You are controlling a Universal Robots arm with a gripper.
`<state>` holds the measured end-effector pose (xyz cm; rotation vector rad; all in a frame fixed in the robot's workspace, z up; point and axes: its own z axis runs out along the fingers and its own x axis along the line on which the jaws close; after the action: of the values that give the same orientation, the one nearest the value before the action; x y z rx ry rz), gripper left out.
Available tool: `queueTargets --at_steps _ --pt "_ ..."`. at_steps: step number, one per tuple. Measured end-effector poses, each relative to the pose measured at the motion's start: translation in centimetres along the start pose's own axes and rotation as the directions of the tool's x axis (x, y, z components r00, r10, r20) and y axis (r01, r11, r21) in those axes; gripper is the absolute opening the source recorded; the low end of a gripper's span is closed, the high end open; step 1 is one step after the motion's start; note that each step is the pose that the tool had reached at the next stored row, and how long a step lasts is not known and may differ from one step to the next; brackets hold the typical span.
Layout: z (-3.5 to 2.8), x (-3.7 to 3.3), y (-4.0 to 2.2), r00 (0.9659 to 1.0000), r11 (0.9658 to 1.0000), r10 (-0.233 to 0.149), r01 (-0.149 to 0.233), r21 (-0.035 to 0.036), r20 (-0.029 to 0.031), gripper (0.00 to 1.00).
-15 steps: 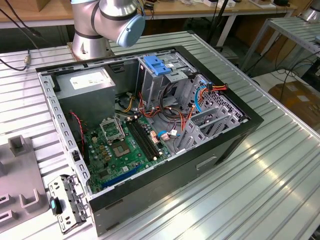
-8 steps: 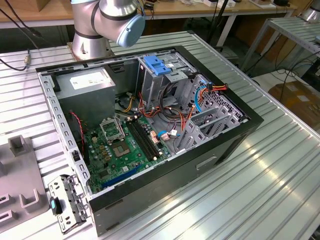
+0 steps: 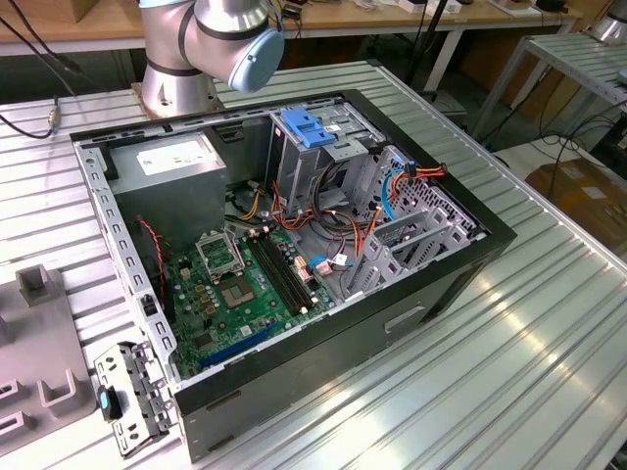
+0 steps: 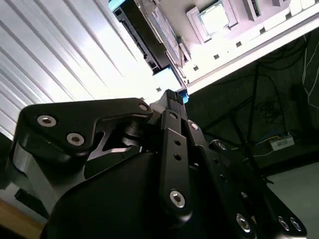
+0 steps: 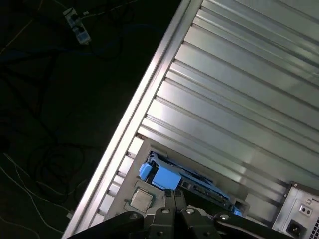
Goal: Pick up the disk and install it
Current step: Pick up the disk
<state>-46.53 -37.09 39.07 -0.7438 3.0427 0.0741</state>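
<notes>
Fingers (image 4: 171, 107) pressed together tip to tip in both wrist views, nothing pinched between them. Gripper (image 4: 172, 94) hanging over the ribbed metal table (image 4: 60, 55), clear of everything on it.

Just beyond the fingertips, the disk (image 5: 192, 181): dark flat body, blue rails at its ends, standing on its long edge in a grey fixture (image 5: 134, 185) near the table's edge, apart from the fingers and untouched. Close beside the disk and a little to one side of the fingertips, a square silvery chip (image 5: 141, 199) seated in the same fixture.

From the second wrist view: black finger linkage and its screws up close, the disk (image 4: 142, 37) seen edge-on past the tips, a blue bit of rail right at the fingertip line, the chip (image 4: 215, 17) farther out.

From the first wrist view: dark floor (image 5: 50, 109) with loose cables past the table's edge, and, beyond the disk's far end from the fingers, a corner of a grey panel (image 5: 299, 219) with a power socket.

From the exterior view: the arm (image 3: 211, 39) near its base, and an open computer case (image 3: 451, 284) on the table, with a green motherboard (image 3: 235, 284), a grey power supply box (image 3: 171, 186) and a blue-topped drive cage (image 3: 309, 132) inside.
</notes>
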Motion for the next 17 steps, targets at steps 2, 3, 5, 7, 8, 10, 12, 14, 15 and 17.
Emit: queueTargets --at_steps 2,3,5,7,8,10,12,14,15,17 --pt "0.0 0.0 0.0 0.9981 0.9981 -0.062 0.062 -0.0013 -0.0027 0.11" --pt "0.0 0.0 0.0 0.997 0.997 -0.077 0.077 -0.0016 -0.0033 0.11" --pt "0.01 0.0 0.0 0.9965 0.9965 -0.083 0.083 -0.0018 -0.0035 0.11" --pt "0.0 0.0 0.0 0.996 0.996 -0.09 0.09 -0.0019 -0.0038 0.11" --pt "0.0 0.0 0.0 0.9953 0.9953 -0.097 0.097 -0.0021 -0.0041 0.11" --pt "0.01 0.0 0.0 0.9908 0.9908 -0.135 0.135 -0.003 -0.0056 0.11" --pt "0.01 0.0 0.0 0.9852 0.9853 -0.171 0.171 -0.004 -0.0071 0.11" --pt "0.0 0.0 0.0 0.976 0.976 -0.218 0.218 -0.0053 -0.0091 0.11" --pt "0.0 0.0 0.0 0.9727 0.9728 -0.232 0.232 -0.0057 -0.0096 0.11" --pt "0.01 0.0 0.0 0.9622 0.9623 -0.272 0.272 -0.007 -0.0111 0.11"
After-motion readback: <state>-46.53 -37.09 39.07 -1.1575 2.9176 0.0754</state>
